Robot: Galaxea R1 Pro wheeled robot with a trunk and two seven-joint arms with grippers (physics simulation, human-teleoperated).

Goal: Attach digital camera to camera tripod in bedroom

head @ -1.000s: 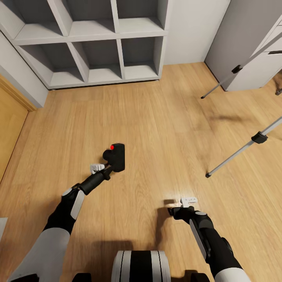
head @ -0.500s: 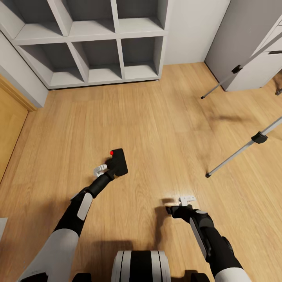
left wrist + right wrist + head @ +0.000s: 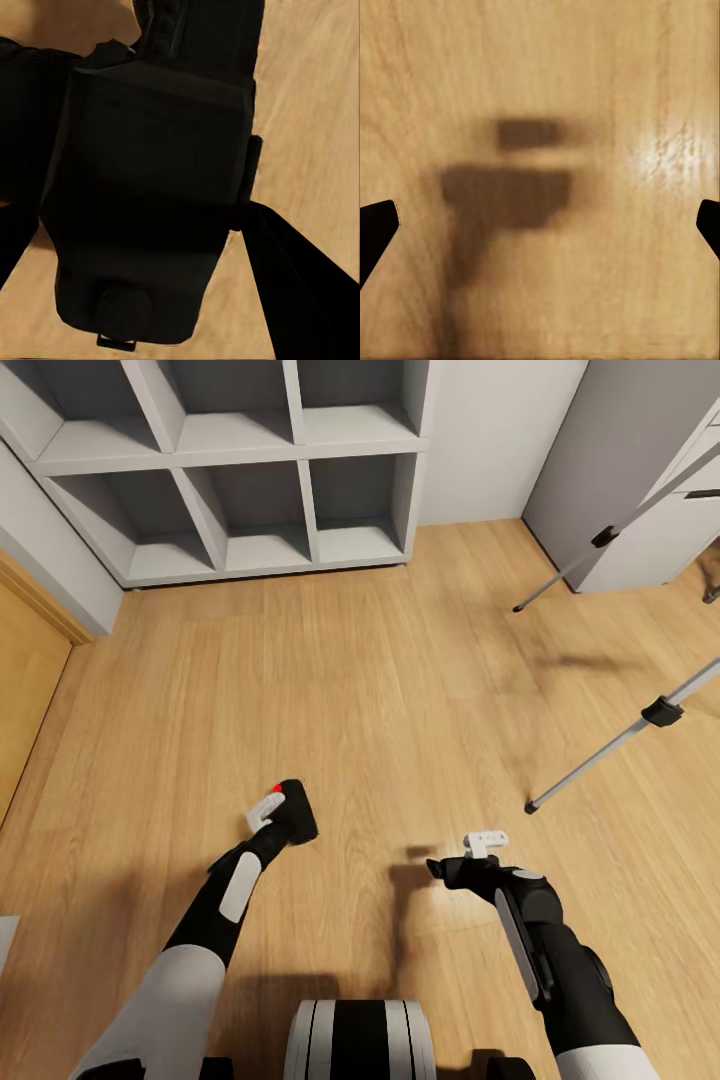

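Black digital camera (image 3: 290, 815) seemingly held above floor, silver camera tripod (image 3: 640, 728) legs well apart

Both arms extend forward and downward from the trunk, each with a white upper segment and a black forearm. The left arm angles inward toward the centre, and the left gripper (image 3: 283, 815) is closed around the digital camera (image 3: 292, 818), with the white wrist-camera mount visible beside the camera body. The right arm angles inward from the opposite side. The right gripper (image 3: 484, 844) points down at the floor with its jaws spread wide and nothing between its fingertips (image 3: 376, 225).
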